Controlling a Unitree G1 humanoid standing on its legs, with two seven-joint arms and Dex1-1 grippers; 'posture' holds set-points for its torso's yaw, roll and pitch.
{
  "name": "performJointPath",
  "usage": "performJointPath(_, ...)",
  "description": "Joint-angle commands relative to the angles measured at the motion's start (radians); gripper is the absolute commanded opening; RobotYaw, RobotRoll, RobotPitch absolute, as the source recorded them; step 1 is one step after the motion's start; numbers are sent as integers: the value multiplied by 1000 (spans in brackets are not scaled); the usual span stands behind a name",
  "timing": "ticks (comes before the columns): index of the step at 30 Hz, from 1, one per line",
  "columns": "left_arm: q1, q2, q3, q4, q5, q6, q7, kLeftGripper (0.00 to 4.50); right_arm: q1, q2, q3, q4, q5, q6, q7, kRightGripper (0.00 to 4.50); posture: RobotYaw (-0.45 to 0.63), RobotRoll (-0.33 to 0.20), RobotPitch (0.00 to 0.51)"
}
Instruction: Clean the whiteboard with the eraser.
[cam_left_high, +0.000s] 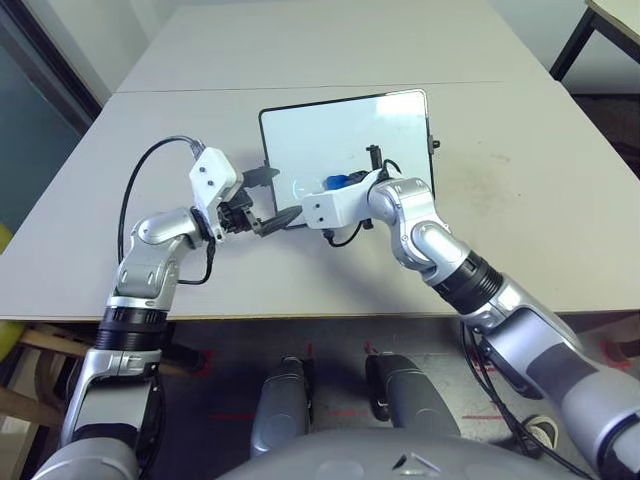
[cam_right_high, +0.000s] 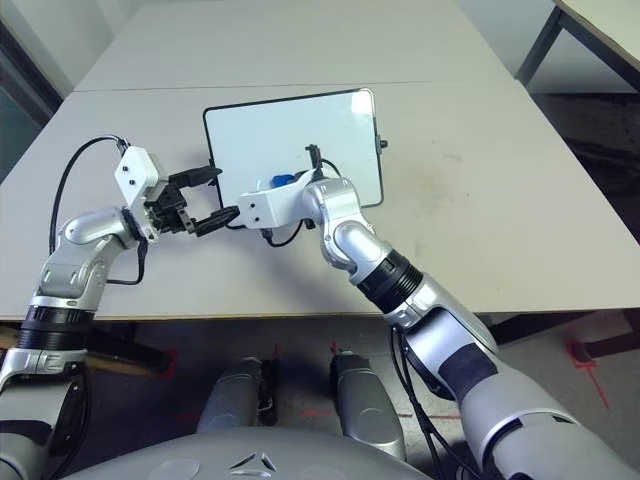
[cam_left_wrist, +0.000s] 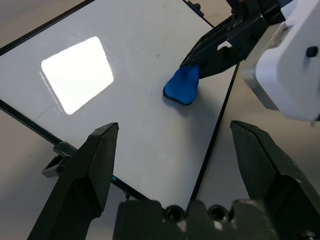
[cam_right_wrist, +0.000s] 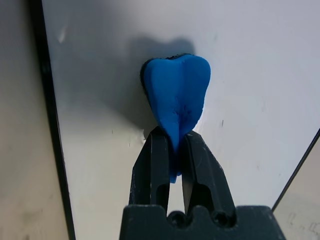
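Observation:
The whiteboard (cam_left_high: 345, 135) lies flat on the table, white with a thin black frame and a small black knob (cam_left_high: 436, 144) on its right side. The eraser (cam_right_wrist: 177, 90), a small bright blue block, rests on the board near its front edge, pinched at the waist by my right gripper (cam_right_wrist: 174, 134), which is shut on it. The eraser (cam_left_high: 336, 182) also shows just ahead of the right wrist. My left gripper (cam_left_high: 275, 198) stands open over the board's near left corner, its fingers (cam_left_wrist: 95, 160) wide apart with nothing between them.
The beige table (cam_left_high: 520, 230) has bare room to the right of the board and behind it, past a seam (cam_left_high: 180, 90). A black cable (cam_left_high: 135, 185) loops from my left wrist. A dark table leg (cam_left_high: 575, 40) stands at the far right.

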Motion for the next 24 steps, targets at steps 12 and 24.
performJointPath(12, -31, -2, -11, 32, 12, -13, -9, 4500, 12, -99, -47, 40, 23, 21, -1, 144, -149, 0, 90)
performJointPath(24, -56, -9, -17, 72, 16, -36, -19, 4500, -243, -154, -346, 19, 292, 272, 131, 143, -172, 0, 77)
